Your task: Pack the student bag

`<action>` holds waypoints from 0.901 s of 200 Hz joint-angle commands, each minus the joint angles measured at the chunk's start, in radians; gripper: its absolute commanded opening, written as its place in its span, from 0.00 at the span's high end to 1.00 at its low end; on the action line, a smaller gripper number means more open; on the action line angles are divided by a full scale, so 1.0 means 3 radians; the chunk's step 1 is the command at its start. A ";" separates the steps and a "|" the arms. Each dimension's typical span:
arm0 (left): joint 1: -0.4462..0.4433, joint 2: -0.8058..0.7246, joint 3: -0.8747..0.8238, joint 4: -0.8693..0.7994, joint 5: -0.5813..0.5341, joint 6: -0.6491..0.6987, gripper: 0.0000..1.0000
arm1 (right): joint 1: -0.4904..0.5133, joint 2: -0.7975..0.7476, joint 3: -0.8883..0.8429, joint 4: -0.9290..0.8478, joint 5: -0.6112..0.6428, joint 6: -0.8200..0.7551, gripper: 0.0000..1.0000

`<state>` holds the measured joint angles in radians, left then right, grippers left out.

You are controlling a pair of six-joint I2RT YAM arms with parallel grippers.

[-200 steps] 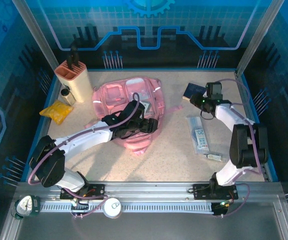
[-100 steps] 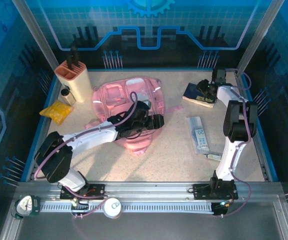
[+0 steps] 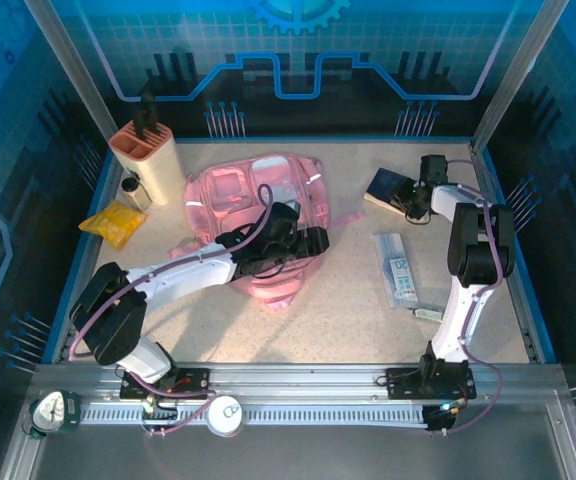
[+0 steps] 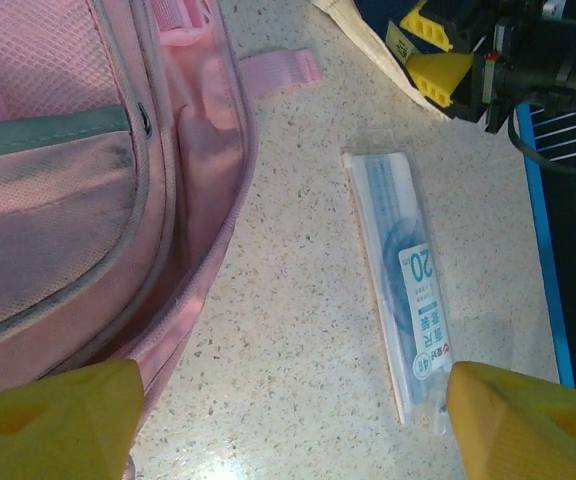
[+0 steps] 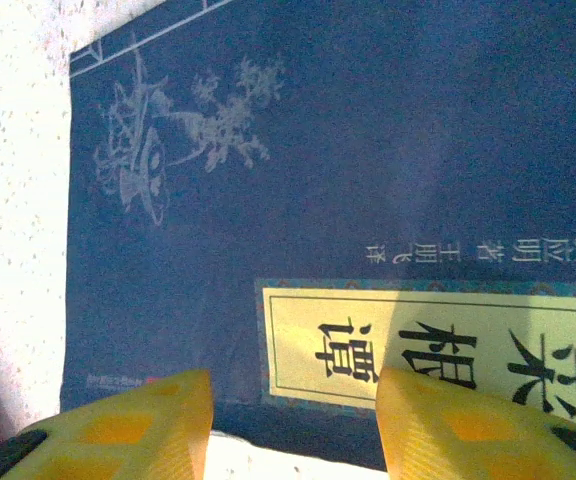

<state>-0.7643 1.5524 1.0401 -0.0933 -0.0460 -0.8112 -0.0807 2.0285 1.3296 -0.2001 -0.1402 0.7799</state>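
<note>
student bag (image 3: pixel 253 200): lies flat on the table towards the left of centre, front pockets up, with the left arm stretched over its near-right part; the left wrist view shows its right edge and a pink strap end on the bare table.
Left gripper (image 3: pixel 313 240): fingers spread wide and holding nothing, above the bag's right edge. It has hardly shifted in the last half second.
Right gripper (image 3: pixel 415 200): fingers apart, with nothing pinched yet. The right wrist view shows the two yellow tips on either side of the near edge of the dark blue book (image 5: pixel 368 180), its pale title label between them.
What changed: a second ago the right arm was bent with its gripper already at the book's right edge. It then reached out past it, and has now drawn back slightly and come in close over the cover.
Meaning for the task: the book looks like the next item chosen for packing, with the grasp lined up but not closed.
Left to do: the stationery packet marked "20" (image 3: pixel 398 268) lies right of the bag, in front of the book, untouched, and the bag's opening is not visible, so packing seems to be at an early stage.
</note>
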 commanded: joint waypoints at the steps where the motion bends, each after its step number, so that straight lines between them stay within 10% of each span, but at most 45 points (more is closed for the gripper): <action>1: -0.0050 -0.0149 -0.0143 0.0087 0.0033 -0.0073 0.20 | 0.0128 -0.0149 -0.0270 -0.0016 -0.0041 0.0129 0.52; 96: -0.0095 -0.0611 -0.0442 0.0082 -0.0069 -0.0100 0.19 | 0.1057 -0.0533 -0.0440 0.0552 0.0071 0.0535 0.51; 180: -0.0119 -0.0559 -0.0409 0.0146 0.0012 -0.0061 0.20 | 0.0908 -0.1032 -0.0259 -0.1147 0.0953 -0.1215 0.33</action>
<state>-0.7918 1.3632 0.9169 -0.0715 -0.0467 -0.8368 0.1894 1.6981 1.1885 -0.3283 0.0578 0.6239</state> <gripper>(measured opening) 0.803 0.657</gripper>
